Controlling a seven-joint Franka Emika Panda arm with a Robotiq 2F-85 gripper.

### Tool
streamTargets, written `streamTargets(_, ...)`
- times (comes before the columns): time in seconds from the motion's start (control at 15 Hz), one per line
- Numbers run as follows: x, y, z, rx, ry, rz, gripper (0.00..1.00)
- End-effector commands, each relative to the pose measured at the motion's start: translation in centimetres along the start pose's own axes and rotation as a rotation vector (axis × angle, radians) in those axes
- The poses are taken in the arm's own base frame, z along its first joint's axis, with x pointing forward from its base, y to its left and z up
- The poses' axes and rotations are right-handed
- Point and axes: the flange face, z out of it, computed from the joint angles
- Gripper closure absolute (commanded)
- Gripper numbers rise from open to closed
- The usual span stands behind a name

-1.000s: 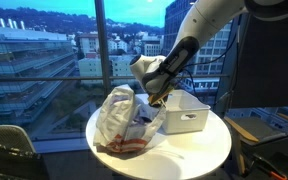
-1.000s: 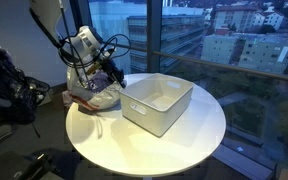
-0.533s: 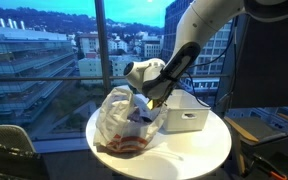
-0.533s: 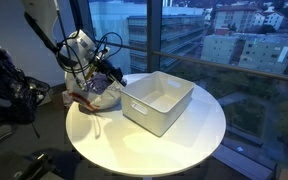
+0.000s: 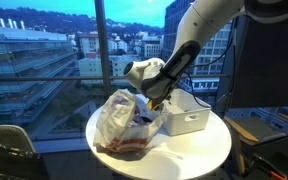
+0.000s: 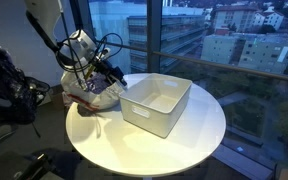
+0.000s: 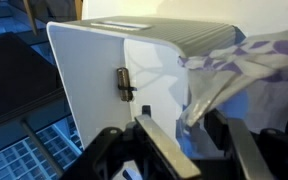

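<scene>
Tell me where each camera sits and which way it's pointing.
Exterior view: above the table, facing the window; shows arm, end effector, bag, bin.
Exterior view: higher, looking down on the table; arm enters upper left.
Wrist view: behind the fingers, facing bin wall and bag.
Both exterior views share table, bag, bin, arm.

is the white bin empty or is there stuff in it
Not empty: in the wrist view the white bin shows a small brown object inside; the plastic bag lies outside it.
</scene>
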Motion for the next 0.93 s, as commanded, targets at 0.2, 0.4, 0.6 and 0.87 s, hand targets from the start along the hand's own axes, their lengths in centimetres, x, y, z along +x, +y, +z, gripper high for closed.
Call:
streamTargets(0.2, -0.1, -0.3, -1.4, -0.009, 0.003, -0.009, 0.84)
streamTargets(0.4, -0.1, -0.2, -1.4, -0.03, 0.006, 0.0, 0.98)
streamTargets(0.6, 0.2, 0.1, -1.8, -0.058, 0.048, 0.027, 0.99)
streamTargets(0.87, 1.3, 0.8, -3.4, -0.107, 0.179, 0.079, 0.97)
